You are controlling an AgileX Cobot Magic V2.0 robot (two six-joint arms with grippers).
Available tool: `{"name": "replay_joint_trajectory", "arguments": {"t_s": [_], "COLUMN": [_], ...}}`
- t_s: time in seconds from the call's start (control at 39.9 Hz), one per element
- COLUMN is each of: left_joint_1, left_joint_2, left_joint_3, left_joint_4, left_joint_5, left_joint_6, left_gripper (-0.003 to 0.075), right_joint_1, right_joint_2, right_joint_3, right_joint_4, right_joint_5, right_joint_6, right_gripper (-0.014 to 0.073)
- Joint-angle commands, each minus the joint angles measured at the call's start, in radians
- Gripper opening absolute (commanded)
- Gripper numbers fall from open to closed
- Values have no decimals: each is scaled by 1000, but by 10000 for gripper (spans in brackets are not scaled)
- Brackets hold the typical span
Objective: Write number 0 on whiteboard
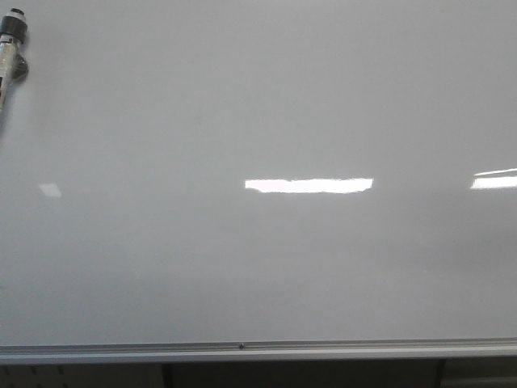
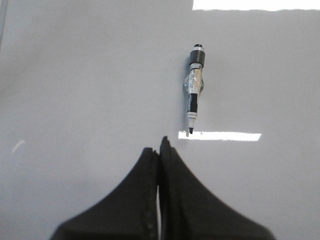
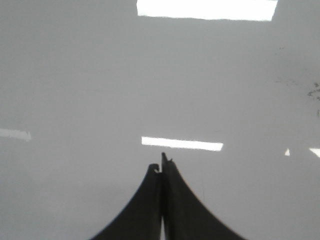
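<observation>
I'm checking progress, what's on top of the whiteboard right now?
Only a marker pen lies on the whiteboard, uncapped, near its far left corner. No 0 shows yet. Nothing visible covers any part.

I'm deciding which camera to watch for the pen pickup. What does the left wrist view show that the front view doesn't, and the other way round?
Only the left wrist view shows the whole marker pen, uncapped tip included, lying apart from the left gripper, whose fingers are closed together and hold nothing. Only the front view shows the whiteboard's silver frame edge and the board's wide unmarked middle; there the pen is cut off at the far-left corner. Both show the whiteboard, glare strips, part of the pen, and no 0 drawn.
</observation>
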Motion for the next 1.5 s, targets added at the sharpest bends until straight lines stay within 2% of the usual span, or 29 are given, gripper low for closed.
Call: {"name": "replay_joint_trajectory", "arguments": {"t_s": [0.0,0.13,0.33,0.55,0.7,1.0,1.33,1.4,1.45,1.48], "left_joint_1": [1,1,1,1,1,1,1,1,1,1], "left_joint_2": [-19,-19,1,139,254,390,507,534,552,559], "left_joint_3": [18,-45,-276,-583,-704,-689,-623,-621,-621,-621], "left_joint_4": [-9,-9,19,104,104,83,36,36,36,36], "left_joint_5": [-118,-121,-23,248,414,480,475,481,478,474], "left_joint_6": [-6,-6,-6,-6,-6,-6,-6,-6,-6,-6], "left_gripper": [-20,-20,-20,-20,-20,-20,-13,52,141,188], "right_joint_1": [-6,-6,-6,-6,-6,-6,-6,-6,-6,-6], "right_joint_2": [-15,-15,40,217,328,461,564,572,573,573], "right_joint_3": [-23,-123,-375,-629,-724,-723,-675,-675,-675,-675], "right_joint_4": [-12,-12,-12,-10,-6,-6,-4,-4,-4,-4], "right_joint_5": [-71,35,270,423,499,599,629,633,633,633], "right_joint_6": [1,1,1,1,1,1,1,1,1,1], "right_gripper": [-69,-69,-69,-69,-69,-69,-61,17,101,170]}}
